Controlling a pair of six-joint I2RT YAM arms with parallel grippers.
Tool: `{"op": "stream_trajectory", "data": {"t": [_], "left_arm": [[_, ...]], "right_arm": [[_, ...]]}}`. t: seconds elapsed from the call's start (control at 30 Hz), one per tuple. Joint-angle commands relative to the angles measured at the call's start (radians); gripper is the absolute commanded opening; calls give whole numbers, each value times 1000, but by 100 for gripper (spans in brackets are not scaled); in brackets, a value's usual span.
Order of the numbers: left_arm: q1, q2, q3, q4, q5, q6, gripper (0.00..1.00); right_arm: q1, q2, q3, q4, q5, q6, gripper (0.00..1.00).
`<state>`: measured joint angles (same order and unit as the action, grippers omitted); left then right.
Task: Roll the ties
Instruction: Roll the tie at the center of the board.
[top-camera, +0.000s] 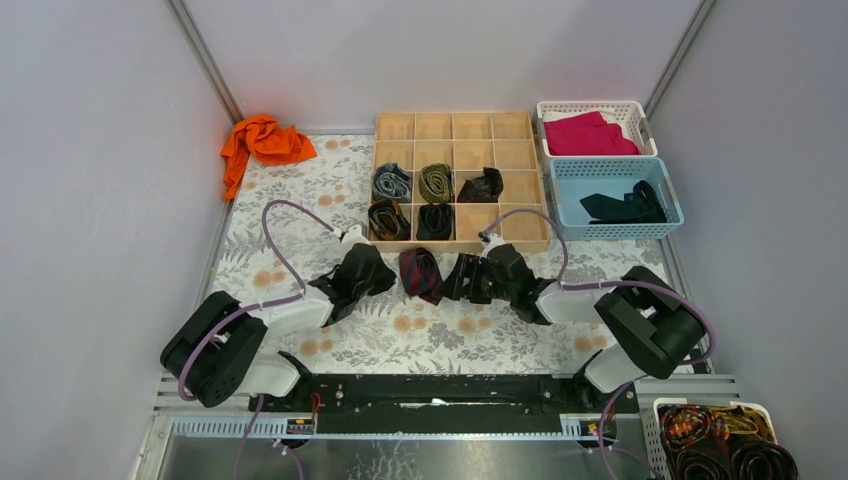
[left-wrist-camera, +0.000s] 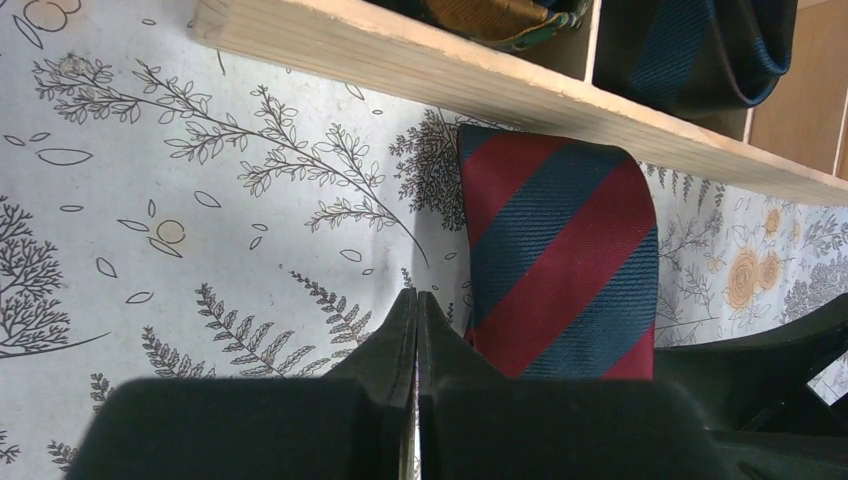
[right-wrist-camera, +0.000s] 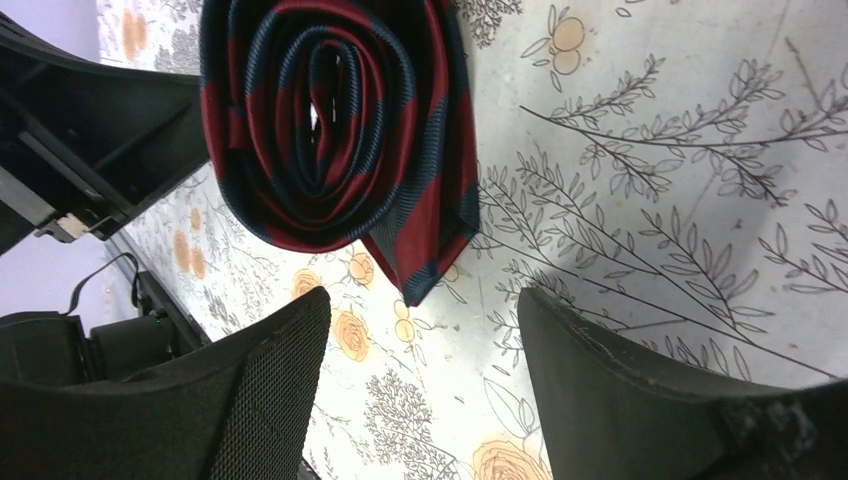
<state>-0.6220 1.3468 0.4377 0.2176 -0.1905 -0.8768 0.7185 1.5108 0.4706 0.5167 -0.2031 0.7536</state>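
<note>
- My left pincer (left-wrist-camera: 417, 300) was shut on nothing, its tips just beside the rolled striped tie (left-wrist-camera: 560, 270).
- My right pincer (right-wrist-camera: 420, 310) stood open and empty, near the same roll.
- The tie lay coiled on the flowered mat (top-camera: 300, 190) between both pincers, in front of the wooden box (top-camera: 460, 243).
- Other rolled ties (top-camera: 435, 182) sat in its compartments.
</note>
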Motion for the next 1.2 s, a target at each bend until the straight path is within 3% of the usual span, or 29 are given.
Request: {"op": "stream_trajectory", "data": {"t": [0.0,0.6,1.17], "left_arm": [[-4,17,27,26,-11,0,0],[-4,141,48,57,25,-9,0],[-4,164,64,50,34,10,0]], "right_arm": [[2,69,-40,88,-16,45,78],[3,243,-29,343,-79,144,80],[3,338,82,390,-132,153,80]]}}
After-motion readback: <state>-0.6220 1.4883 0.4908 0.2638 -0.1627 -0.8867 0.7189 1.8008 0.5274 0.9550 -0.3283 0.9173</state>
